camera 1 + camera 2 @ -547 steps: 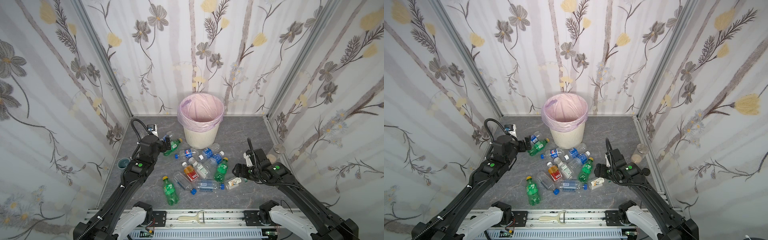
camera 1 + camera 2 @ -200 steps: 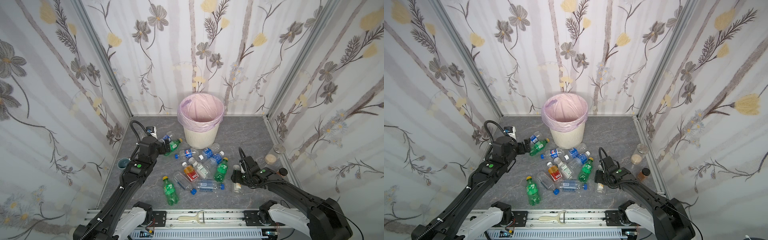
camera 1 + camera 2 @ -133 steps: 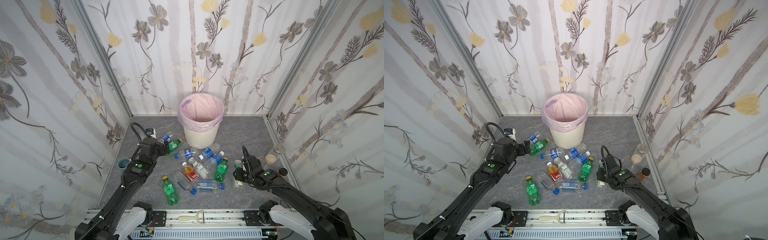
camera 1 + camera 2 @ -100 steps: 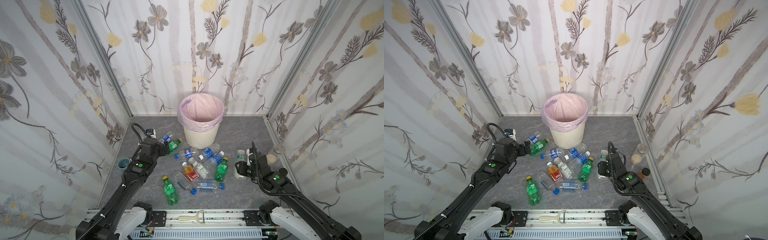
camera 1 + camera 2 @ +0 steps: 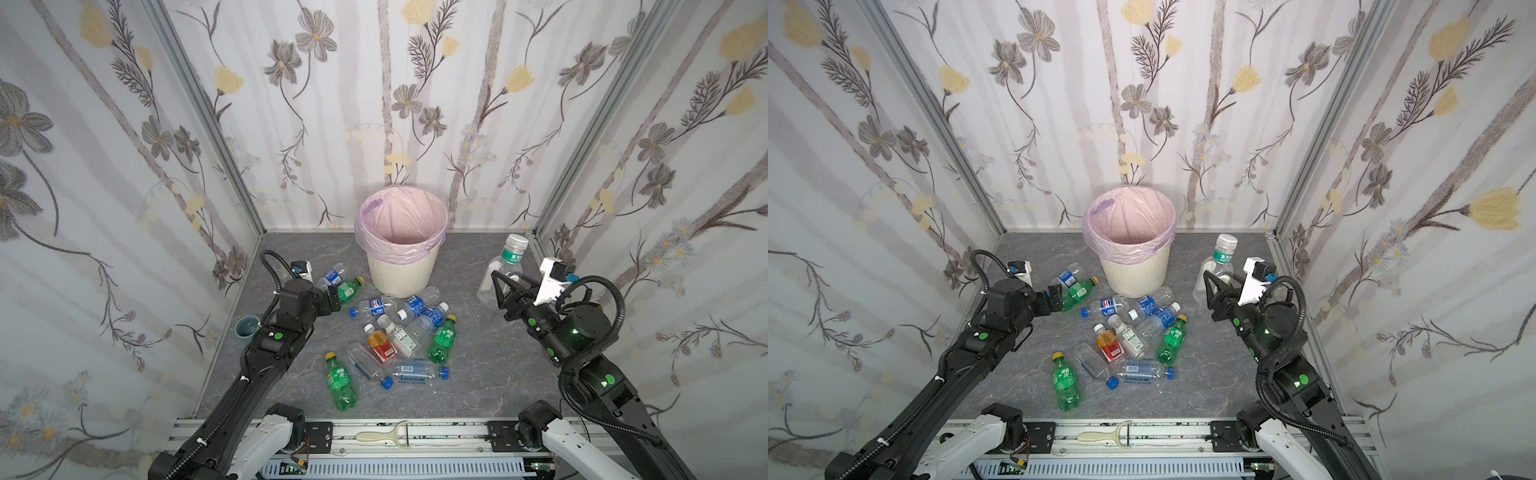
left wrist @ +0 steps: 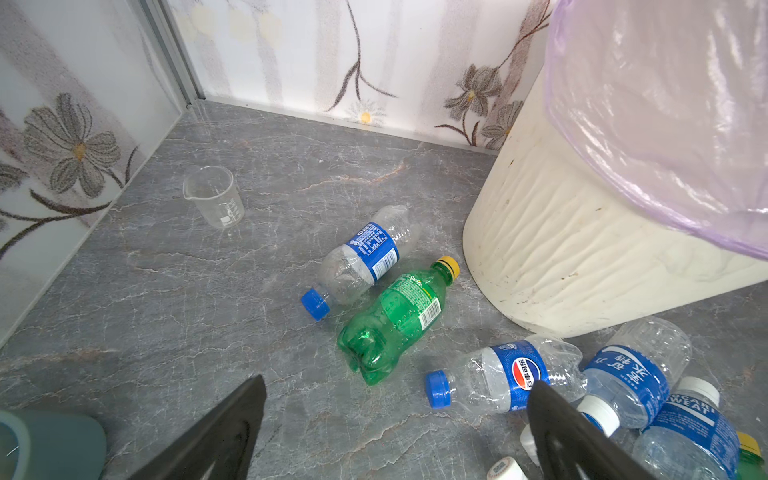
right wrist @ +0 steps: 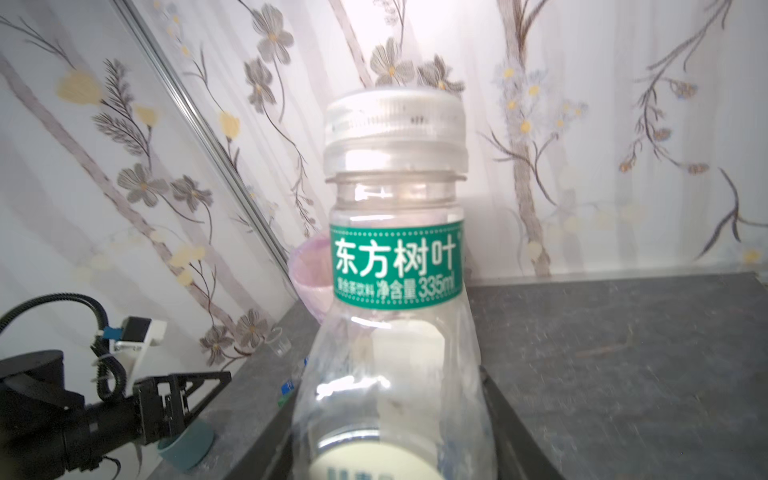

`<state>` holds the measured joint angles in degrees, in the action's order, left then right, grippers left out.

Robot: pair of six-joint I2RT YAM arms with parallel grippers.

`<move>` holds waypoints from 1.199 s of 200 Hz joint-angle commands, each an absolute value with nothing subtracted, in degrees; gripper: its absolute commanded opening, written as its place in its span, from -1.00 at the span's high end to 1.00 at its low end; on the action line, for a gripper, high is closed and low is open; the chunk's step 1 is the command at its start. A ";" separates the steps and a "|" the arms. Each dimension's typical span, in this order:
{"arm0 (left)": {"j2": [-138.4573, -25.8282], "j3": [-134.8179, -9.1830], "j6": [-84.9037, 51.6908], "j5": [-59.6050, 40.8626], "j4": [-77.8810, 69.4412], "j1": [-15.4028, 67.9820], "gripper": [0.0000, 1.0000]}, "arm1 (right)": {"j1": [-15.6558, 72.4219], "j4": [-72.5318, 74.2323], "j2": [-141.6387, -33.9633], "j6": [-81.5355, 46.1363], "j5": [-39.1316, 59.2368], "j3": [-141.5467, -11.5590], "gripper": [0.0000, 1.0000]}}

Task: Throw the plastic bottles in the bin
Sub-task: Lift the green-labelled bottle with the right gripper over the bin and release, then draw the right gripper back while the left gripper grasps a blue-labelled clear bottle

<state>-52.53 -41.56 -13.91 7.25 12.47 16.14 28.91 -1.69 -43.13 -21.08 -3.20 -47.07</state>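
Observation:
My right gripper [image 5: 505, 286] [image 5: 1214, 286] [image 7: 390, 436] is shut on a clear plastic bottle [image 5: 505, 266] [image 5: 1219, 266] [image 7: 397, 257] with a green label and white cap. It holds the bottle upright above the floor, right of the bin [image 5: 401, 270] [image 5: 1133, 276] [image 6: 561, 249]. My left gripper [image 5: 332, 297] [image 5: 1057, 301] [image 6: 397, 381] is open and empty, low over the floor just short of a lying green bottle [image 5: 348, 289] [image 6: 399, 316]. A blue-labelled bottle [image 6: 365, 253] lies beside that one. Several more bottles [image 5: 399, 336] lie in a pile in front of the bin, among them an orange-red one [image 5: 380, 347].
A small grey cup [image 5: 248, 326] [image 6: 50, 444] stands by the left wall, close under my left arm. A clear beaker [image 6: 214, 197] stands near the back left corner. Floral walls close in three sides. A peeler [image 5: 384, 436] lies on the front rail.
My right gripper has shut on the clear green-labelled bottle and lifted it from the floor, up and back, to the right of the bin. My left gripper has barely moved.

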 commanded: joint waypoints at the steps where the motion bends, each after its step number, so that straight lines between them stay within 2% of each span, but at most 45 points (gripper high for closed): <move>1: -50.73 -41.55 -14.77 6.11 12.90 16.06 -1.00 | 28.95 9.89 -44.30 -17.72 -0.25 -48.49 0.17; 32: -48.15 -41.14 -14.82 3.65 13.69 16.04 -1.00 | 29.00 13.19 -51.51 -17.19 1.77 -54.17 0.17; 60: -48.31 -41.42 -15.34 3.94 13.85 16.02 -1.00 | 29.00 8.57 -70.02 -17.86 5.38 -71.15 0.14; 72: -48.64 -42.03 -15.53 3.89 13.95 16.07 -1.00 | 28.91 0.16 -81.40 -18.62 6.48 -84.32 -0.02; 89: -49.36 -43.46 -15.73 2.58 14.77 16.07 -1.00 | 28.95 -13.89 -97.76 -21.26 9.09 -104.07 -0.45; 104: -49.81 -44.74 -16.34 2.46 16.07 16.06 -1.00 | 29.02 -18.57 -103.29 -22.67 10.64 -110.47 -0.61; 130: -49.58 -45.66 -15.87 3.97 17.43 16.07 -1.00 | 28.97 -15.13 -101.08 -22.01 10.52 -105.04 -0.85; 191: -57.40 -50.34 -10.50 6.65 17.75 15.90 -1.00 | 27.15 -8.48 -86.25 -19.70 11.21 -86.83 -0.87; 240: -71.44 -57.66 -4.52 3.22 17.72 12.59 -1.00 | 25.18 -3.30 -73.72 -17.18 13.18 -68.83 -0.89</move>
<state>-66.02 -55.00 -8.56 4.97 18.11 14.24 25.87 -8.05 -78.30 -19.42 11.68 -75.26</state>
